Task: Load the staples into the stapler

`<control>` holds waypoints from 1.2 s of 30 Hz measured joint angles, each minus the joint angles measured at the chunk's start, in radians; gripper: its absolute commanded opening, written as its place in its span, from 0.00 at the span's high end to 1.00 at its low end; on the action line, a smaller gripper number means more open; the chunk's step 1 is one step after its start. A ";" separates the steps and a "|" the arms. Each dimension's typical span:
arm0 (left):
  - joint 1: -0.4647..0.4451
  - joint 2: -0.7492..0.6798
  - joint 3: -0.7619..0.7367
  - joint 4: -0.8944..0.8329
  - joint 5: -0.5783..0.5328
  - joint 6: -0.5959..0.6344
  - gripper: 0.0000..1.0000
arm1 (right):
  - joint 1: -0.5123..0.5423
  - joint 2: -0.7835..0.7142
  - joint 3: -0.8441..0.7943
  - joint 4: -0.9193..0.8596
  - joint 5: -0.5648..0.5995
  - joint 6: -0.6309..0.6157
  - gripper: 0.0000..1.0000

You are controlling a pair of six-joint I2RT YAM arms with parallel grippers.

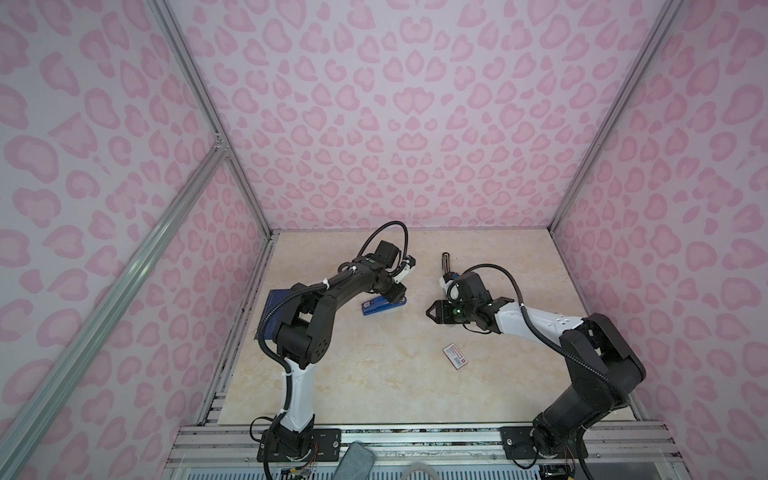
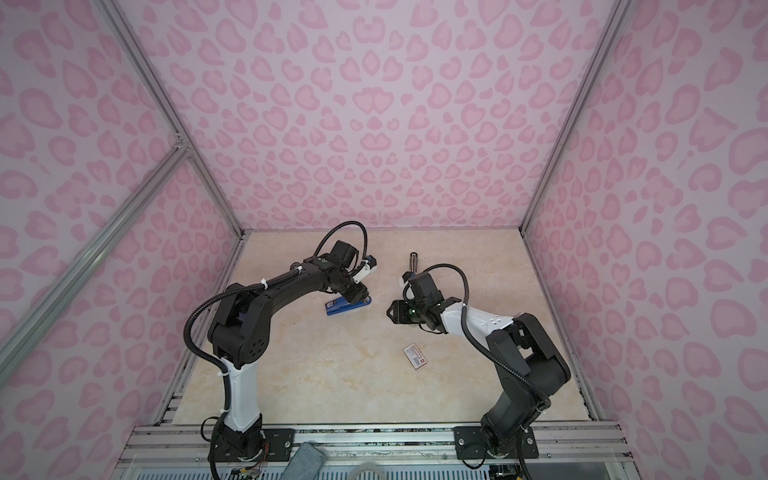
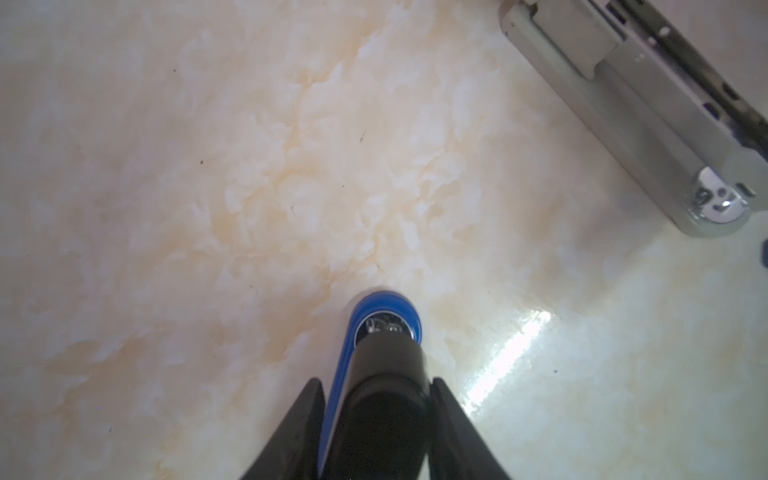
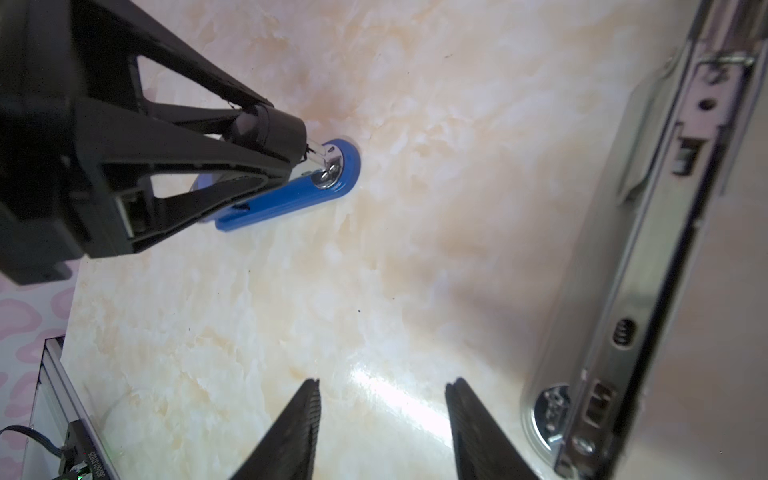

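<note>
No legible text; white box label, stapler sticker too small.

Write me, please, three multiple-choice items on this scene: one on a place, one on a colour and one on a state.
1. Where does the white box with the red label lie?
A. Flat on the table, touching nothing else
B. In a bowl
C. Leaning on the back wall

2. What colour is the base of the stapler at the left gripper?
A. Red
B. Blue
C. Green

3. What is the state of the right gripper?
A. Shut on the box
B. Shut on the stapler
C. Open and empty

Key:
1 A: both top views show the box alone on the marbled top.
2 B: the right wrist view shows a blue base under the black cap.
3 C: its fingers stand apart with only bare table between them.
</note>
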 measured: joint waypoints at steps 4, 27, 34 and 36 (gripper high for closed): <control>-0.015 0.004 0.000 -0.001 -0.003 -0.009 0.73 | 0.000 0.056 0.042 0.005 -0.010 0.008 0.51; -0.026 -0.226 -0.225 0.158 -0.023 -0.203 0.97 | -0.041 0.394 0.254 0.265 -0.230 0.259 0.61; -0.025 -0.250 -0.251 0.178 -0.024 -0.219 0.96 | -0.052 0.405 0.189 0.455 -0.278 0.395 0.61; -0.025 -0.251 -0.257 0.187 -0.024 -0.220 0.96 | -0.060 0.405 0.171 0.503 -0.292 0.430 0.61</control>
